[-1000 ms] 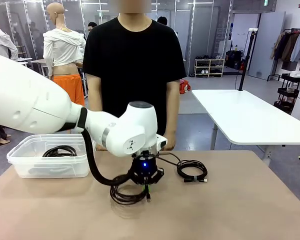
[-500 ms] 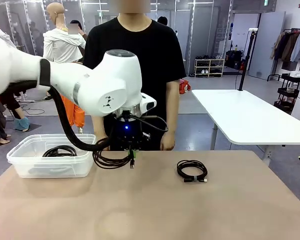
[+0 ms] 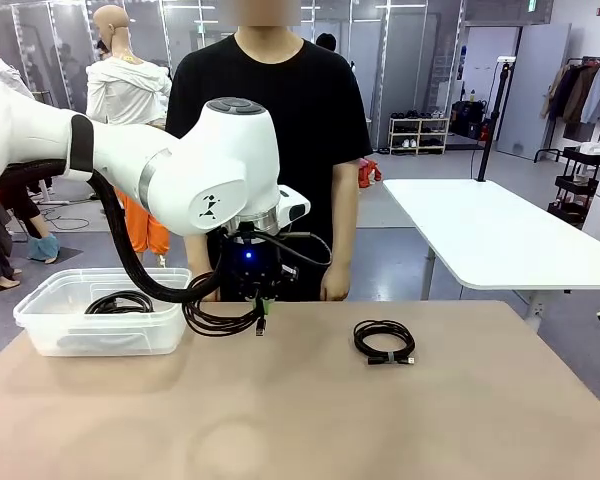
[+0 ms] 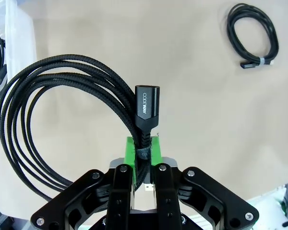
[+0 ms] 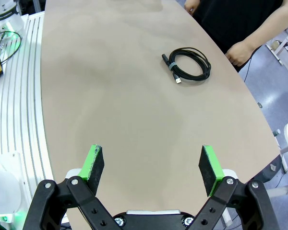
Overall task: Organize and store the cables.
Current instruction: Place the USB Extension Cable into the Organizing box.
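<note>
The left gripper (image 4: pixel 143 158) has its green pads (image 4: pixel 129 152) pinched tight on a coiled cable (image 4: pixel 62 124): braided black cord in several loose loops, bound by a dark tie, with a black plug printed in white standing up between the pads. It hangs above the table (image 3: pixel 300 420) near the far edge, just beside a clear bin (image 3: pixel 40 330) at the far left corner that holds another black coil (image 3: pixel 120 301). A third coil (image 3: pixel 384 341) lies flat right of centre. The right gripper (image 5: pixel 153 167) is spread wide, holding nothing.

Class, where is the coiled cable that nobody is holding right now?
In the front view, the loose coiled cable lies flat on the table, right of centre, apart from the left end effector.
</note>
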Robot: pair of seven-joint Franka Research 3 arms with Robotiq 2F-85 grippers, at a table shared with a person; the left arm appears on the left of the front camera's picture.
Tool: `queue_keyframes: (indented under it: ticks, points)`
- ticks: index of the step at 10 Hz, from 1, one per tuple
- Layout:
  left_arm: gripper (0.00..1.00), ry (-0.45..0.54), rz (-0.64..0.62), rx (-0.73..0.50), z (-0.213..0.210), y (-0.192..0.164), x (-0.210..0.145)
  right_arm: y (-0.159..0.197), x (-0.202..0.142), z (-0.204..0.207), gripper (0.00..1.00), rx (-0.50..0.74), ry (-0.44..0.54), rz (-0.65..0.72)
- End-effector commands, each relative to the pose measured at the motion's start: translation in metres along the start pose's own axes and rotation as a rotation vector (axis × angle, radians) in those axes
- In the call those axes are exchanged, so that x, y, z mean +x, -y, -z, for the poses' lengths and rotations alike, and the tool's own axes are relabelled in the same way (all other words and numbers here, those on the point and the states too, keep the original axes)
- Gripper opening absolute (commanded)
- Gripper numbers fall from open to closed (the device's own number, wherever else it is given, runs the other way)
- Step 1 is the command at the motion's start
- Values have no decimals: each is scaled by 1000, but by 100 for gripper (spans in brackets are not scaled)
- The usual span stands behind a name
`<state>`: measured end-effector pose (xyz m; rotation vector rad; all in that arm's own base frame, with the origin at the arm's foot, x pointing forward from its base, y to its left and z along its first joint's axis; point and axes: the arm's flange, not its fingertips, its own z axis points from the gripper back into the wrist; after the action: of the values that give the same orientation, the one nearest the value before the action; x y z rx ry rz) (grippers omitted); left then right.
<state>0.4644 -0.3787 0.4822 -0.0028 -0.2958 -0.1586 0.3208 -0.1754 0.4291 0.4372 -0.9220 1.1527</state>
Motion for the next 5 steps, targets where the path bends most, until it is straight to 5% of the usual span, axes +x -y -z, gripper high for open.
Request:
queue_keyframes:
  ticks: [1,5]
  points:
    - [14,3,6,-1,-2,2,-1,1,2,1,100,-8,12,18]
    - [14,39,186,-15,-19,-130,12,1,2,1,100,-8,12,18]
